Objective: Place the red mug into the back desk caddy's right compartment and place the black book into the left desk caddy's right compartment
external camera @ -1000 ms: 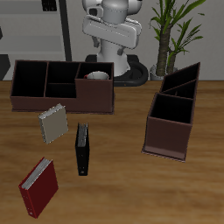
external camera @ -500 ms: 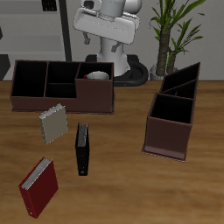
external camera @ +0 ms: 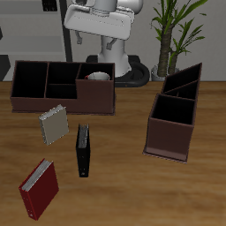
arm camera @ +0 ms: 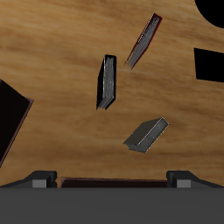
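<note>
Back desk caddy (external camera: 26, 88): wide and low at the desk's rear.
Red mug (external camera: 98, 78): already sits in that caddy's large end section.
Black book (external camera: 83, 150): stands on edge on the desk (external camera: 124, 177), between the grey book (external camera: 54, 124) and the red book (external camera: 40, 188).
Hand (external camera: 97, 40): raised high above the mug, holding nothing; its opening I cannot tell.
Next step: likely descend over the black book, fingers straddling its thin spine.
Left desk caddy (external camera: 174, 124): well apart, its boxy end section nearest the front.

High front overview, wrist camera looking down, both showing black book (external camera: 83, 151) (arm camera: 107, 82)

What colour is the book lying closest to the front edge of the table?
Red book, with white page edges. The exterior view shows it best.
</note>
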